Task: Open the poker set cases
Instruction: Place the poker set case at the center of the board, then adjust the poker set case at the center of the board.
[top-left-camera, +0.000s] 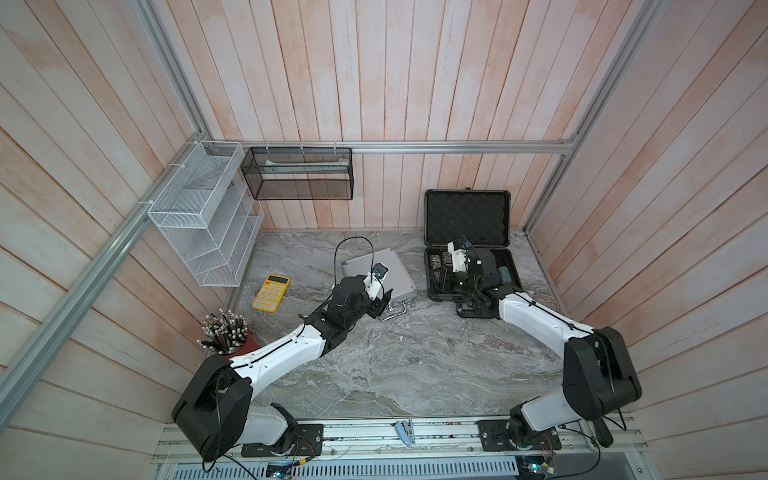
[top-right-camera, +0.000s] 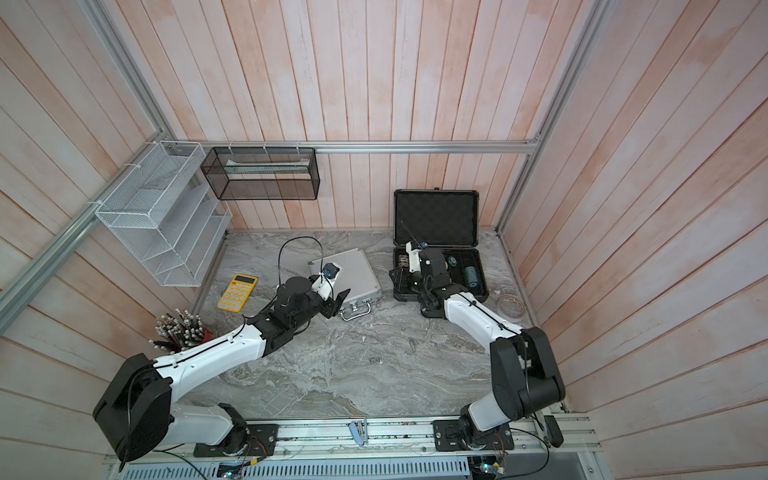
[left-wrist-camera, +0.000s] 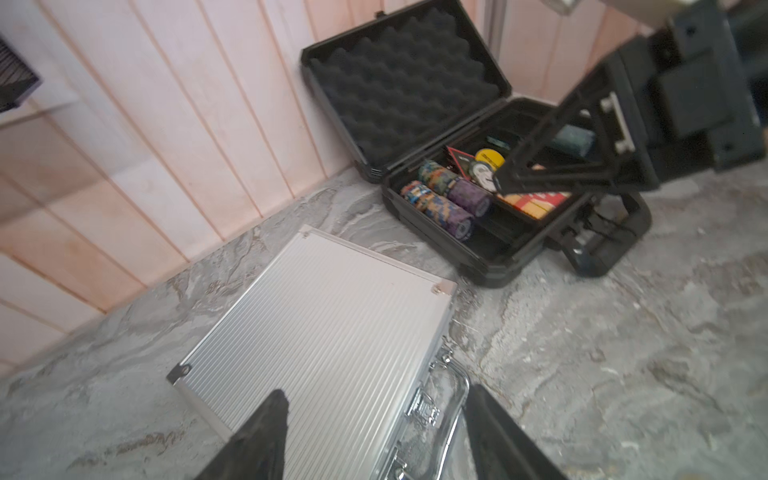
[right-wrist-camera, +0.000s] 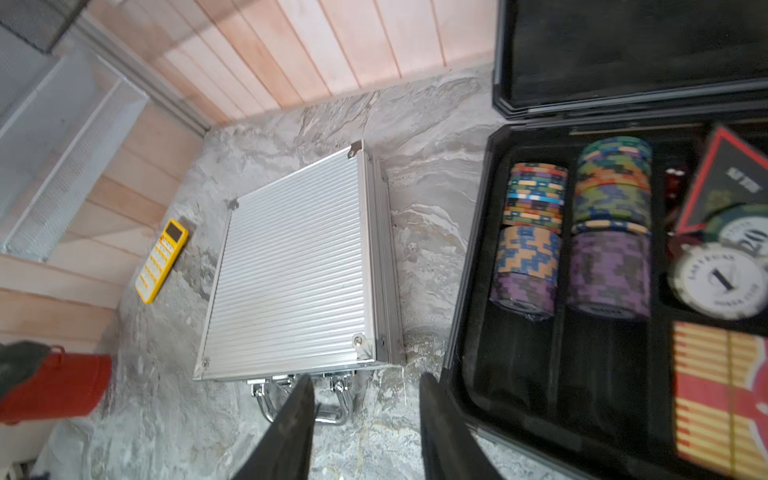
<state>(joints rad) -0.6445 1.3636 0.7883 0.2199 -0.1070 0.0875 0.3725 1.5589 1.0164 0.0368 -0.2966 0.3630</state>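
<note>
Robot lab booth w/ alu frame (top-left-camera: 457, 146), plank walls (top-left-camera: 415, 62), marble-look tabletop (top-left-camera: 415, 365).

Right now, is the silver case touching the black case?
Apart. The right wrist view shows bare marble between the silver case and the black case.

Grey marbled tabletop (top-left-camera: 415, 365) carrying, from the robot's left to right: a red cup (top-left-camera: 245, 343) of pencils at the edge, a yellow calculator (top-left-camera: 271, 292), a shut silver case (top-left-camera: 399, 282) lying flat, an open black case (top-left-camera: 467, 216) with lid raised, and a small clear dish (top-right-camera: 510, 306).
</note>
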